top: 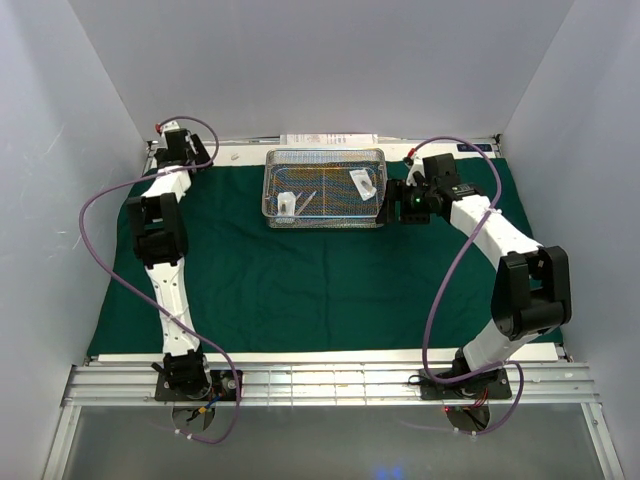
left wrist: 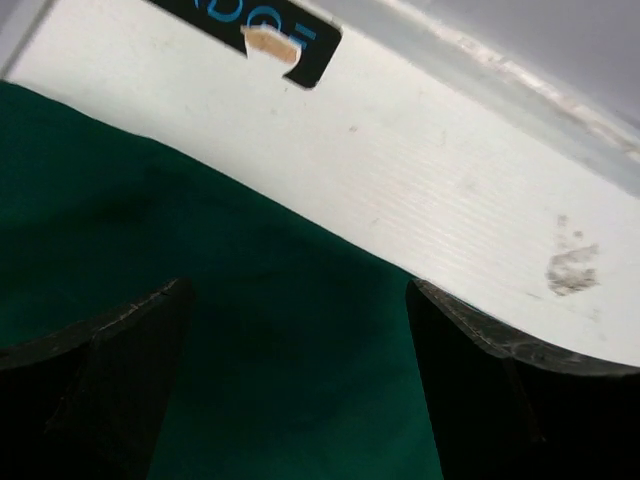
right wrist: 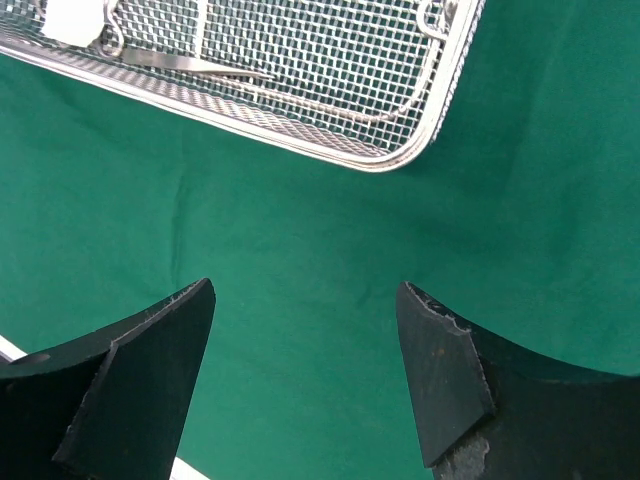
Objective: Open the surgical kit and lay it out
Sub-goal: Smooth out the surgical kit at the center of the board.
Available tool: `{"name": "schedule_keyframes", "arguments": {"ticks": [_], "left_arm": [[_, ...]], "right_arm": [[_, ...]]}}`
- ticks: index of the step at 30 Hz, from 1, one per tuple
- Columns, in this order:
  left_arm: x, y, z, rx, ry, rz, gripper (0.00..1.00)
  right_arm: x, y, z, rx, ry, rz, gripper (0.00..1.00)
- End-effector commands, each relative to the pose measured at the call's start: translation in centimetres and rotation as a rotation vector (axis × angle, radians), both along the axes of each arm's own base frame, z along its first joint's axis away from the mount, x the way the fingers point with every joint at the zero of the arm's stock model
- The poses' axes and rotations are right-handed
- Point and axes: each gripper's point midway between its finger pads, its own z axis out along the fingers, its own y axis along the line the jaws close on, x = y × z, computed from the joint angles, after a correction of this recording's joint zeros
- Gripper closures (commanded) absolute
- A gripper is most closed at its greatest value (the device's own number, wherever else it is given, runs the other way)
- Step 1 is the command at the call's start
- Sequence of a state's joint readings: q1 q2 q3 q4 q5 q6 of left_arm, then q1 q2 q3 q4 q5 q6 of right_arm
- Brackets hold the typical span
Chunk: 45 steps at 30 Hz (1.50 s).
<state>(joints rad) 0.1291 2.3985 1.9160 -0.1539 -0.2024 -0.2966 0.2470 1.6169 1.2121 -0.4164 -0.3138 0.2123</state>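
Top external view: dark green cloth point(top: 300, 290) lies spread flat over the tabletop point(left wrist: 450, 200), so the unwrap looks done. Wire-mesh tray point(top: 325, 225) sits on the cloth at far centre w/ the items inside: two white packets point(top: 287, 203) and a thin tweezers point(right wrist: 190, 65) lying flat on the mesh; scissors too small to pick out.

Right tool point(right wrist: 305, 300) hovers over bare cloth just beside the tray's right end, jaws spread, nothing btwn them. Left tool point(left wrist: 300, 300) is at the far left corner over the cloth edge, jaws spread wide, also empty.

Step in hand, prob.: emptying the tray onto the cloth. Next move likely needs the right tool to go over the rim, drop into the tray and pinch one item; thin flat tweezers will want a low, precise close.
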Motion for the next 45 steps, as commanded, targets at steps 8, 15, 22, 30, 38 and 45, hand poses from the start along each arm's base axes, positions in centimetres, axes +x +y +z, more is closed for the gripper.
{"name": "schedule_keyframes", "arguments": {"ticks": [8, 15, 22, 30, 38, 45], "left_arm": [[1.6, 0.9, -3.3, -0.038, 0.003, -0.004, 0.02], [2.0, -3.5, -6.3, -0.177, 0.031, -0.16, 0.02], [2.2, -4.9, -6.9, -0.122, 0.055, -0.156, 0.02], [-0.3, 1.9, -5.7, -0.053, 0.091, 0.1, 0.02], [-0.5, 3.7, -2.0, -0.021, 0.056, 0.107, 0.02], [-0.4, 2.6, 4.5, -0.064, -0.021, 0.077, 0.02]], "right_arm": [[0.1, -0.1, 2.2, 0.011, -0.07, 0.017, 0.21], [0.8, -0.2, 2.2, -0.006, -0.072, 0.008, 0.21], [1.2, 0.2, 2.1, -0.002, -0.05, 0.029, 0.21], [1.5, -0.1, 2.1, -0.029, -0.065, 0.045, 0.21], [2.4, -1.3, 2.6, -0.062, -0.1, 0.014, 0.21], [3.8, -3.6, 4.1, -0.109, -0.144, -0.083, 0.21]]}}
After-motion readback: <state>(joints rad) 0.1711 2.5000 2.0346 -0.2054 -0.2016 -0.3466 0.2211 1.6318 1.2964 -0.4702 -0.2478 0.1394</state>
